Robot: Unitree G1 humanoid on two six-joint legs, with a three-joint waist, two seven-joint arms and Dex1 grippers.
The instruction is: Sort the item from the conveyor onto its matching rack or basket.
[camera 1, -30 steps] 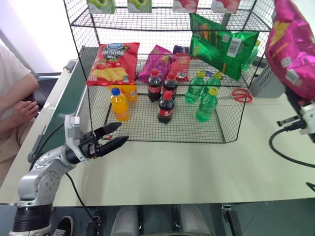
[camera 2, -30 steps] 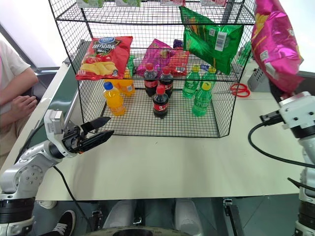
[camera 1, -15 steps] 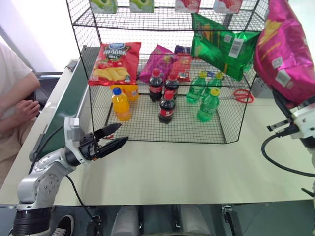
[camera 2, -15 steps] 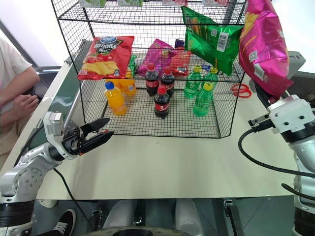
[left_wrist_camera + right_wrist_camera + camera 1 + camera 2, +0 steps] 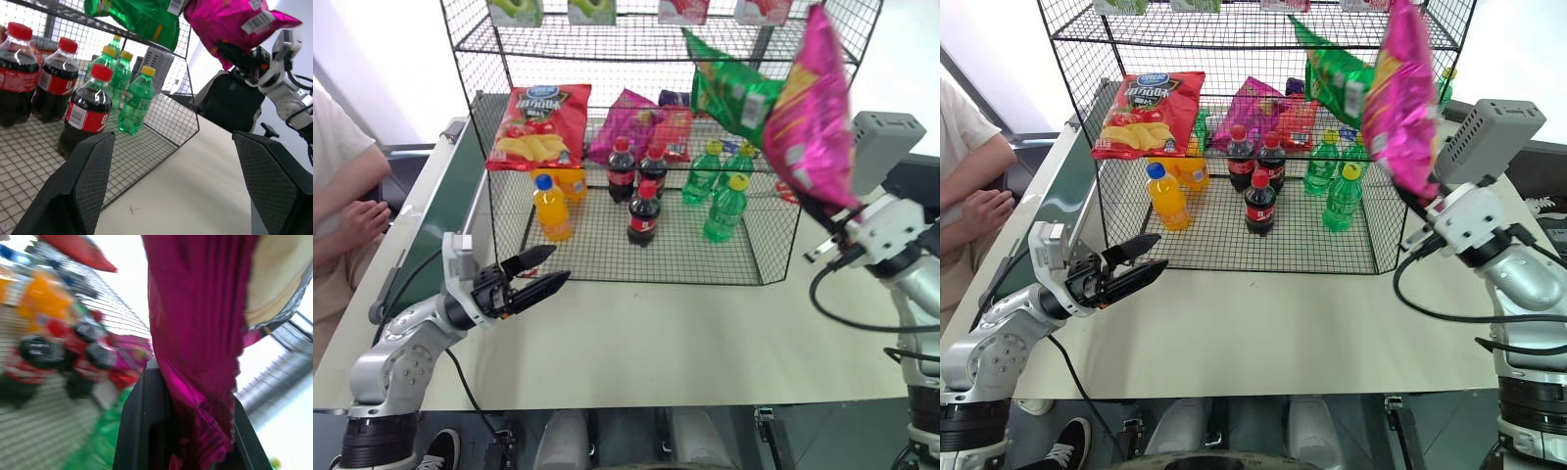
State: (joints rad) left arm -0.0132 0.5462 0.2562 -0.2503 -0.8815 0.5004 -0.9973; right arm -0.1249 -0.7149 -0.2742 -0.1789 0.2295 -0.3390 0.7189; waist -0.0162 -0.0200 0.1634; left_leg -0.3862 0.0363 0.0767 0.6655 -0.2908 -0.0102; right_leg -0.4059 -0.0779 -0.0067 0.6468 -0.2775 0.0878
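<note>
Item: large magenta crisp bag [image 5: 813,108], glossy foil, air-filled. Location: held aloft at the right front corner of the black wire rack [image 5: 480,127], in front of the green crisp bag [image 5: 729,88] on the middle tier. Held by: right gripper [image 5: 824,208], clamped tight on the bag's crimped lower seam; the bag stands upright above it. Left gripper [image 5: 540,272]: spread wide, empty, hovering over the table [image 5: 705,333] near the conveyor [image 5: 445,211].

Handling, as judged: very light, soft, crushable contents; slick film likely to slip and swing. The flat sealed seam looks the best hold; squeezing the puffed body risks breaking crisps.
</note>
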